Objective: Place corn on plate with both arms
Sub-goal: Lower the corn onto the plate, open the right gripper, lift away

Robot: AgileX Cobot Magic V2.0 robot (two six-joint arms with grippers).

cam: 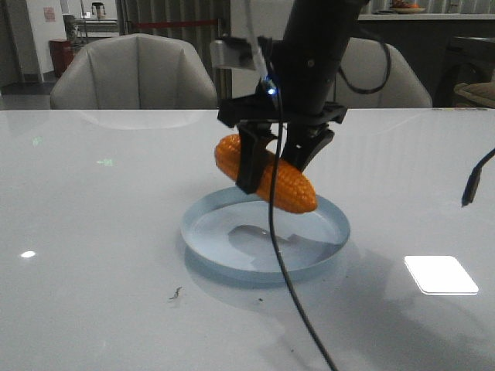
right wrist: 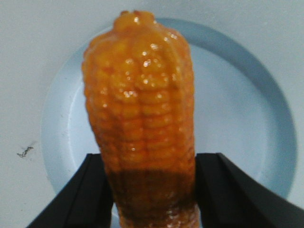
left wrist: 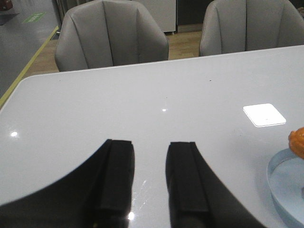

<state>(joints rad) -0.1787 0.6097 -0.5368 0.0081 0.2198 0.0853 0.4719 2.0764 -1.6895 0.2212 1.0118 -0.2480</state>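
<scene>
Orange corn (cam: 267, 176) sits gripped in your right hand (cam: 277, 164), the black fingers (right wrist: 90, 194) pressed on either flank of the cob, its tapered tip slanting down toward the near right. You've got it hanging just above the pale blue plate (cam: 203, 239), over the far half, with its shadow on the plate floor. No brand, label or writing can be read on corn, plate or white tabletop (cam: 93, 263). Your left hand (left wrist: 149, 178) is off to the side, high over bare tabletop, fingers a narrow gap apart and holding nothing; plate rim and corn end peek in at the edge of its view.
</scene>
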